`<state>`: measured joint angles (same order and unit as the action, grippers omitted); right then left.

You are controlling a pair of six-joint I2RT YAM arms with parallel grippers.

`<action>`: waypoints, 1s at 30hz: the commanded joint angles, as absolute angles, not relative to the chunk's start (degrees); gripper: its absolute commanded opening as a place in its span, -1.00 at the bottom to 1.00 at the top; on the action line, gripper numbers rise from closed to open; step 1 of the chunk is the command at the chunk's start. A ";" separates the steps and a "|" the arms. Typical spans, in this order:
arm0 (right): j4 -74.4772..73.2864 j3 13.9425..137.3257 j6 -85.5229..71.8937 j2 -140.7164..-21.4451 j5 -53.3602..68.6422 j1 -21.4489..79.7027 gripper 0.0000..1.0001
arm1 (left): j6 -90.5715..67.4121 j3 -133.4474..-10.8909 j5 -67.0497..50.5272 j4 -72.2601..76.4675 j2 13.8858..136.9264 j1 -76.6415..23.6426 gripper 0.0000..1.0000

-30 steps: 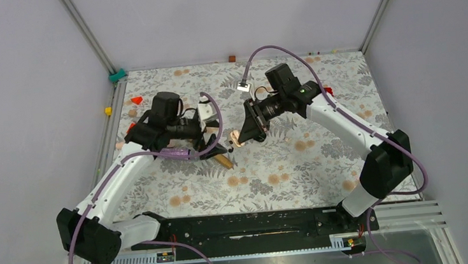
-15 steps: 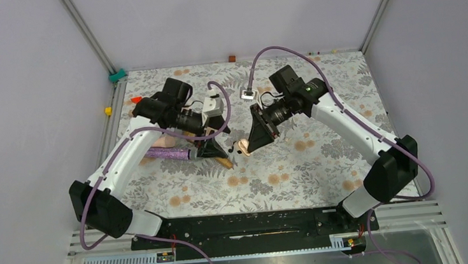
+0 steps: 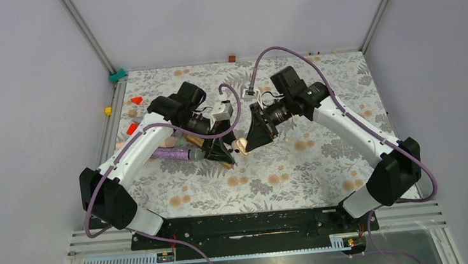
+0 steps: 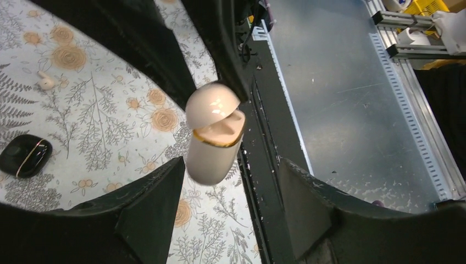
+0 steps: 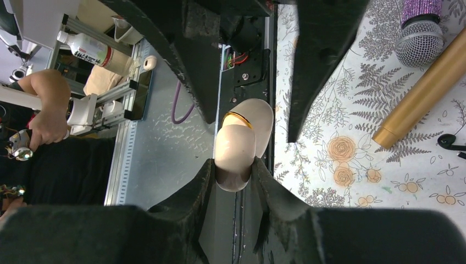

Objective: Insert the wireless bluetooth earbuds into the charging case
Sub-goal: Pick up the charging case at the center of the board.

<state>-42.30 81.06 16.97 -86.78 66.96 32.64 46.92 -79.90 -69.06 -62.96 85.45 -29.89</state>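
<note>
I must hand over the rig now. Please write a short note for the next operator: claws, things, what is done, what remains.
Right claw: shut on a cream case, lid open, held off the table.
Left claw: open, fingers either side of that case, holding nothing.
Black case: on the cloth, looks shut, no claw near it.
Black earbud, probably: beside the gold rod; the second I cannot find.
Done: cream case picked up, lid open.
Left: likely insert both earbuds into the open cream case.
</note>
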 commanded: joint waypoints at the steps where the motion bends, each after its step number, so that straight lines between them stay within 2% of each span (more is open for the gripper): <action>1: -35.91 80.02 13.02 -85.84 67.42 33.13 -0.78 | 47.64 -80.06 -75.41 -62.92 85.32 -30.41 0.25; 5: -34.64 79.96 12.00 -86.45 66.24 33.05 -0.78 | 47.79 -79.41 -76.37 -62.85 85.17 -30.60 0.14; 10: -33.18 79.74 10.60 -86.57 65.12 32.79 -0.78 | 47.89 -78.98 -76.49 -62.79 84.86 -30.79 -0.12; 17: -33.22 79.42 10.68 -86.89 65.49 32.76 -0.78 | 46.49 -79.84 -76.85 -62.59 85.19 -30.80 -0.05; 23: -33.05 78.62 11.99 -85.86 62.64 32.74 -0.79 | 38.59 -78.28 -76.78 -54.93 84.57 -30.82 -0.03; 25: -33.07 78.45 12.33 -85.54 61.82 32.78 -0.79 | 36.01 -77.59 -76.37 -52.47 84.34 -30.80 -0.06; 30: -33.05 78.14 13.05 -84.55 60.53 32.77 -0.79 | 31.14 -75.94 -75.08 -47.38 83.80 -30.74 -0.31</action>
